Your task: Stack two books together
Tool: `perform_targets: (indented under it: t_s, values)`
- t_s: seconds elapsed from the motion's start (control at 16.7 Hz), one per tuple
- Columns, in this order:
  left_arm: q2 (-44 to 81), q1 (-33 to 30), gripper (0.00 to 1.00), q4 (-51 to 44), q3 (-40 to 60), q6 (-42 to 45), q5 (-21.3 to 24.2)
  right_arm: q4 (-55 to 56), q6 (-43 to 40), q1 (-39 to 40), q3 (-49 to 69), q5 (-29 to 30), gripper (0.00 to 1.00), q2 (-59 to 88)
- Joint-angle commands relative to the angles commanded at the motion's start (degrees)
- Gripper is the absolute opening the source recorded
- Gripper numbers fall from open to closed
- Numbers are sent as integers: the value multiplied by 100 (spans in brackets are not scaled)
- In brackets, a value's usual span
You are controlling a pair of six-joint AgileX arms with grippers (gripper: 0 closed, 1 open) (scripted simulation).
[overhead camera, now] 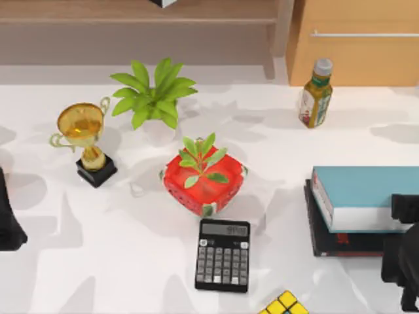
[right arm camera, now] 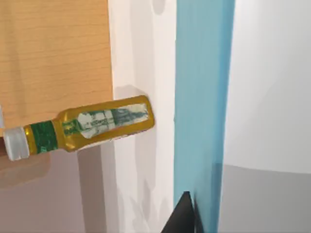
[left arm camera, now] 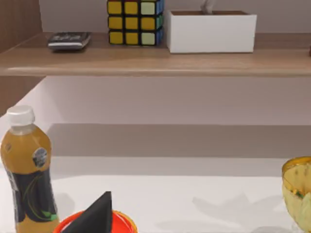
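Blue book (overhead camera: 370, 196) lies on the black book (overhead camera: 340, 243) at 3 o'clock on the table (overhead camera: 131, 261), the black one showing along the stack's left and near edges. We judge the stack made.

Our right gripper (overhead camera: 407, 252) sits at the stack's near right corner; we cannot tell whether its fingers are apart or together. In the right wrist view the blue cover (right arm camera: 201, 97) runs close past one dark fingertip (right arm camera: 182, 216).

Left arm (overhead camera: 8, 222) is parked at 9 o'clock.

Handling, our judgement: both books are stiff and flat, the blue one thick and fairly heavy, the black one thin and light. Covers are probably slick. Best hold is across the thickness at a long edge near the middle, to avoid tipping.

Calculator (overhead camera: 222, 255) sits at 6 o'clock, well clear.
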Motion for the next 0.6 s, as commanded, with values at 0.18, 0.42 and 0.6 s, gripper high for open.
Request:
perform_targets:
  t_s: [0.18, 0.42, 0.6]
  values:
    - [0, 0, 100, 0, 0, 0, 0, 0, 0, 0, 0, 0, 0, 0]
    - [0, 0, 100, 0, 0, 0, 0, 134, -42, -70, 17, -50, 0, 121]
    - [0, 0, 100, 0, 0, 0, 0, 244, -82, -113, 12, -87, 0, 207]
